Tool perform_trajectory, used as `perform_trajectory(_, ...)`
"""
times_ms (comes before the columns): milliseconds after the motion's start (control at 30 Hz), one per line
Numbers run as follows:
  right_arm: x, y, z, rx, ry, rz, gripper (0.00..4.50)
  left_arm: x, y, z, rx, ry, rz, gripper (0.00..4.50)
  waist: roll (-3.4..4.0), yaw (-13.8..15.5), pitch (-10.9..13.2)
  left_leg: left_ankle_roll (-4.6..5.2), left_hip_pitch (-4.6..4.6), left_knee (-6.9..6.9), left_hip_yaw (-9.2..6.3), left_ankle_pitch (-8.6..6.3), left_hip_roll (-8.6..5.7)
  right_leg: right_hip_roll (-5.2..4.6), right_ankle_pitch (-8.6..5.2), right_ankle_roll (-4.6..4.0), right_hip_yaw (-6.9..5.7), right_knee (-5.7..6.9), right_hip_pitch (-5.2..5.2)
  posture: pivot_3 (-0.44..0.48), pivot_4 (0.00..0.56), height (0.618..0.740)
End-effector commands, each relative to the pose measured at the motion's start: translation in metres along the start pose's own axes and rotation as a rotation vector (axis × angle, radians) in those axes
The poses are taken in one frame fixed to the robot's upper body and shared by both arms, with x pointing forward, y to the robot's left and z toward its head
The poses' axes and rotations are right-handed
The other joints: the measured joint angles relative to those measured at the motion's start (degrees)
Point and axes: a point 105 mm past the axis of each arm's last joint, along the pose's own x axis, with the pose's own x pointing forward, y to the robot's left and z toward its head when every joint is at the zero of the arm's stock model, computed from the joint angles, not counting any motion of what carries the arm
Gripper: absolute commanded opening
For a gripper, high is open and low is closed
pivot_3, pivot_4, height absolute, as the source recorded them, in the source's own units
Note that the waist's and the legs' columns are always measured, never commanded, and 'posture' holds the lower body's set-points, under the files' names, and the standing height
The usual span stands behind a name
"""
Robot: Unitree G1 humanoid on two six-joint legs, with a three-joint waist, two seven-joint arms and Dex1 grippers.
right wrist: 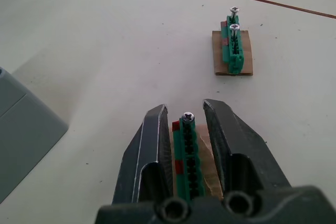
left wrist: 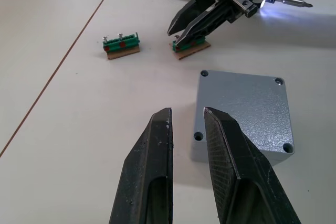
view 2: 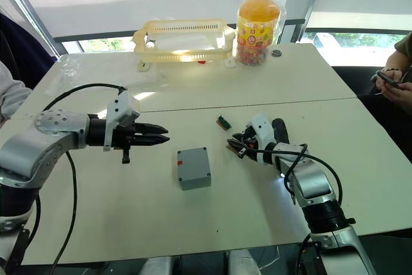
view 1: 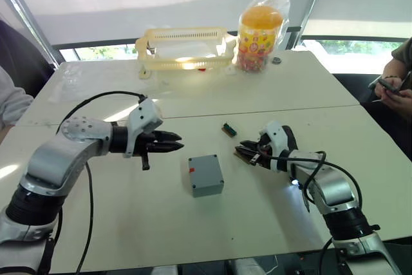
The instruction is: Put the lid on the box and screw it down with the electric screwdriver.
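Small grey plastic box (view 1: 206,175) sits mid-bench on the white bench (view 1: 277,98). The flat grey square lid (left wrist: 242,103) looks already seated on top. All four corner holes show dark, so I judge no screws are in yet.

My left jaws (view 1: 172,143) hang just off the box at its 10 o'clock, tips pointing toward 3 o'clock. They are narrow, with a slim gap and nothing held.

My right jaws (view 1: 243,152) sit at the box's 2 o'clock, near it but apart, tips pointing toward 9 o'clock. They are narrowly parted and straddle a small green slotted screw holder on a brown card base (right wrist: 188,156). A silver cross-head screw (right wrist: 188,116) stands upright at the holder's far end, between the tips. Bare card shows beside one finger, so I cannot call it a firm pinch.

A second green holder of the same kind (view 1: 229,129) lies at 11 o'clock from the right jaws, clear of them, with two screws standing in it.

The black cylindrical electric screwdriver (view 1: 288,138) lies just behind my right wrist, at the box's 2 to 3 o'clock. Its metal bit and white light (left wrist: 273,1) show in the left wrist view. Its long axis I cannot fix, because the arm covers part of it.

Judgement: the right arm is nearer both the screw and the driver. From the right jaws the nearest lid corner lies toward 8 o'clock. The straddled strip's long axis runs along the jaws.
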Motion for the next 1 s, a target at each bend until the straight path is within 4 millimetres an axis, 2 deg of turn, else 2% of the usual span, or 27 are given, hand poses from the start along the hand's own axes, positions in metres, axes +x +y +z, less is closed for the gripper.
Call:
perform_trajectory(33,0.0,0.001,0.008,-0.02,-0.032,0.003,0.05,0.001,0.001,-0.001,0.022,-0.003,0.005,0.94,0.0,0.0,0.0,0.0,0.0,0.0,0.0,0.0,0.0,0.0,0.0,0.0,0.0,0.0,0.0,0.0,0.15,0.74)
perform_trajectory(333,-0.005,-0.003,0.017,-0.023,-0.059,-0.017,0.05,0.002,0.003,-0.008,0.019,0.002,0.007,0.94,0.0,0.01,0.0,0.0,0.0,0.0,0.0,0.0,0.0,0.0,0.0,0.0,0.0,0.01,0.0,0.0,0.15,0.74)
perform_trajectory(467,-0.015,-0.007,0.04,-0.017,-0.129,-0.039,0.05,0.001,0.003,-0.013,0.012,0.009,0.003,0.94,0.0,0.01,0.0,0.0,0.0,0.0,0.0,0.0,0.0,0.0,0.0,0.0,0.0,0.01,0.0,0.0,0.15,0.74)
perform_trajectory(600,-0.021,-0.004,0.055,-0.027,-0.16,-0.035,0.05,0.002,0.002,-0.018,0.005,0.011,0.0,0.94,0.0,0.02,0.0,0.0,0.0,0.0,-0.01,0.0,0.0,0.0,0.0,0.0,-0.01,0.02,0.0,0.0,0.15,0.74)
perform_trajectory(700,-0.024,0.008,0.07,-0.041,-0.193,0.01,0.05,0.001,0.0,-0.02,-0.002,0.014,-0.006,0.94,0.0,-0.04,0.0,0.0,0.0,-0.01,-0.01,0.0,0.0,0.0,0.0,0.0,-0.01,0.02,0.0,0.0,0.15,0.74)
perform_trajectory(800,-0.023,0.032,0.079,-0.044,-0.217,0.099,0.05,-0.002,-0.004,-0.026,-0.01,0.031,-0.023,0.94,0.0,-0.01,0.0,0.0,0.0,-0.01,-0.02,0.0,0.0,0.0,0.0,0.0,-0.01,0.03,-0.01,0.0,0.15,0.74)
perform_trajectory(1000,-0.017,0.063,0.071,-0.042,-0.192,0.201,0.05,-0.004,-0.009,-0.036,-0.005,0.076,-0.032,0.94,0.0,0.05,0.0,0.0,0.0,-0.01,-0.02,0.0,0.01,0.0,-0.01,-0.01,-0.01,0.03,-0.01,0.0,0.15,0.74)
